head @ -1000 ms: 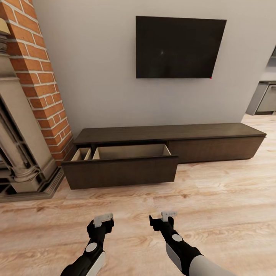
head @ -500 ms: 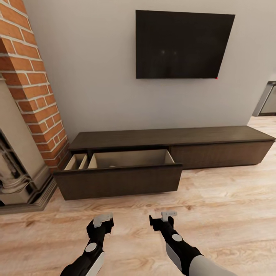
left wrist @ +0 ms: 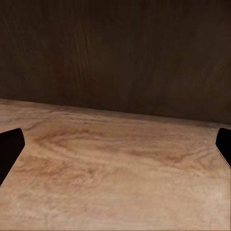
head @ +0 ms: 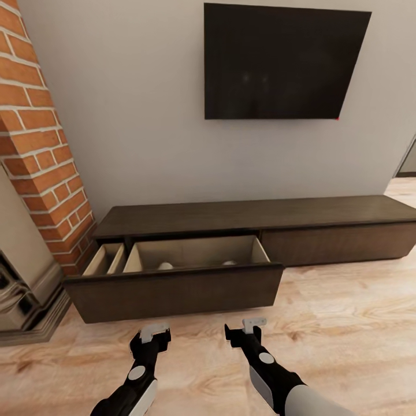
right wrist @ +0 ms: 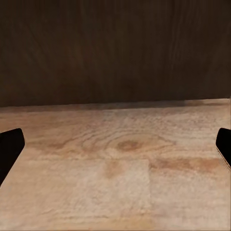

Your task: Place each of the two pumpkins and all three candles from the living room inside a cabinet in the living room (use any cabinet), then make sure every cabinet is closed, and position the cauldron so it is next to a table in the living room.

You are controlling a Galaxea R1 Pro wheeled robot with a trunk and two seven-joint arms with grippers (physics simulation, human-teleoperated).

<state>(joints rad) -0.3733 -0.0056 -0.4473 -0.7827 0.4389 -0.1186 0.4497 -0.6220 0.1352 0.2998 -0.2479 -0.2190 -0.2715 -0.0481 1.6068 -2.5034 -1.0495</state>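
From the head view, the long low dark-brown wooden cabinet [head: 242, 231] stands just beyond both claws, its left drawer pulled out. Left claw [head: 151, 337] and right claw [head: 245, 330] hang empty over pale wooden floor [head: 346, 323]. In both wrist views, black fingertips [left wrist: 9, 149] [right wrist: 9, 149] sit spread wide, facing the drawer front.

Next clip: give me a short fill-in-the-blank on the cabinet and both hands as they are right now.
1. The cabinet has its left drawer pulled ____.
2. Above the cabinet, a dark ____ hangs on the wall.
3. The left hand and right hand each hold ____.

Missing words: open; television; nothing
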